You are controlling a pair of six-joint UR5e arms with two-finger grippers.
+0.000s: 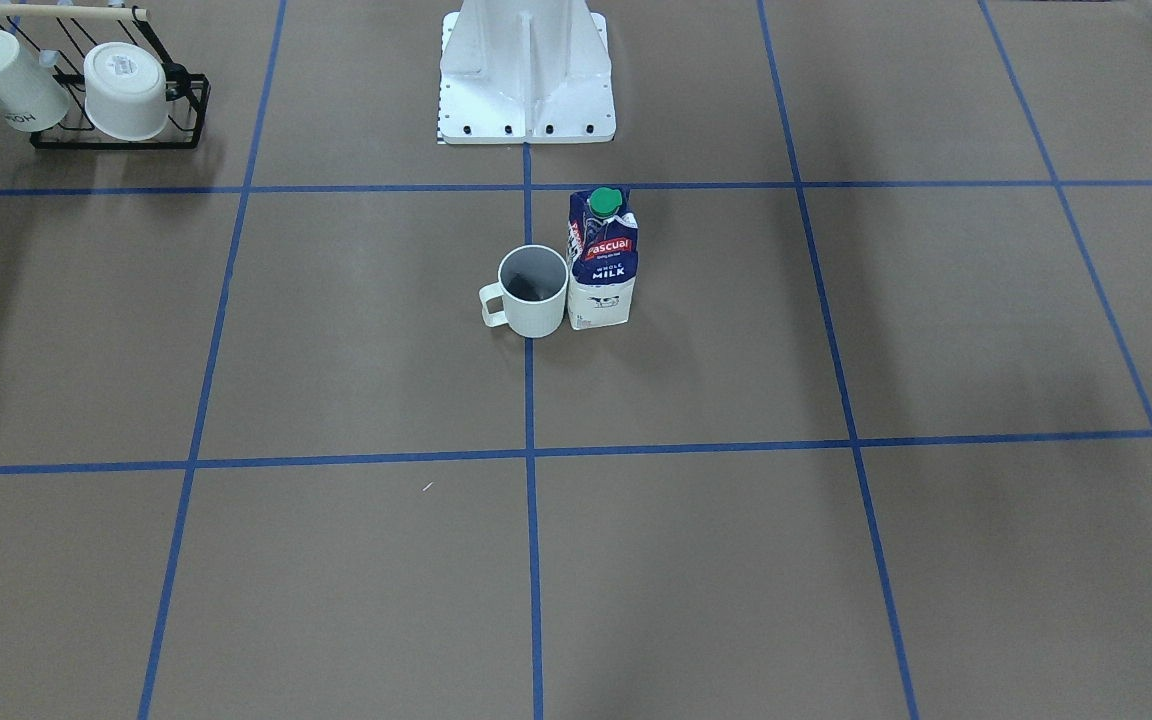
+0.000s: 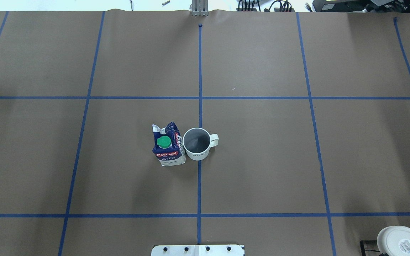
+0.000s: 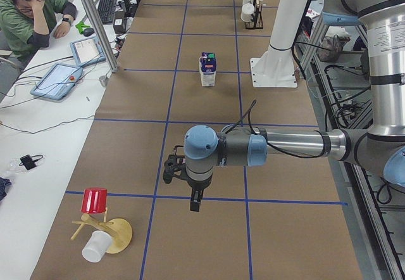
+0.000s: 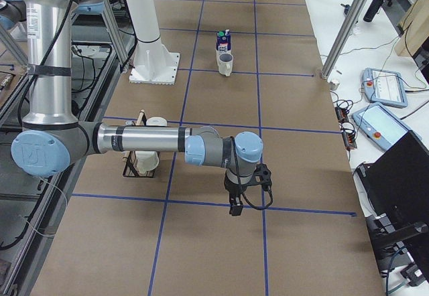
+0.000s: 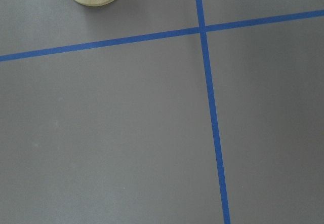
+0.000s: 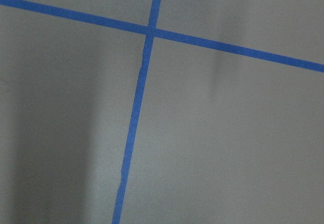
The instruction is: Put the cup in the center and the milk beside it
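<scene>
The cup [image 1: 533,292] is a white mug with a grey inside. It stands upright on the center [image 2: 199,113], on the blue tape line, handle pointing away from the milk. The milk [image 1: 601,262], a blue-and-white carton with a green cap, stands upright right against the cup; both show in the overhead view, cup [image 2: 196,143] and milk [image 2: 168,145]. My left gripper [image 3: 196,205] hangs over the table's left end, far from both. My right gripper [image 4: 236,209] hangs over the right end. I cannot tell whether either is open or shut. Both wrist views show only bare tabletop and tape, but for the mug tree's round base in the left one.
A black wire rack [image 1: 121,95] with two other white cups stands near the robot's right corner. A wooden mug tree [image 3: 104,226] holds a red cup [image 3: 95,201] and a white cup at the left end. The white robot base [image 1: 526,75] stands behind the carton. An operator [image 3: 31,11] sits beside the table.
</scene>
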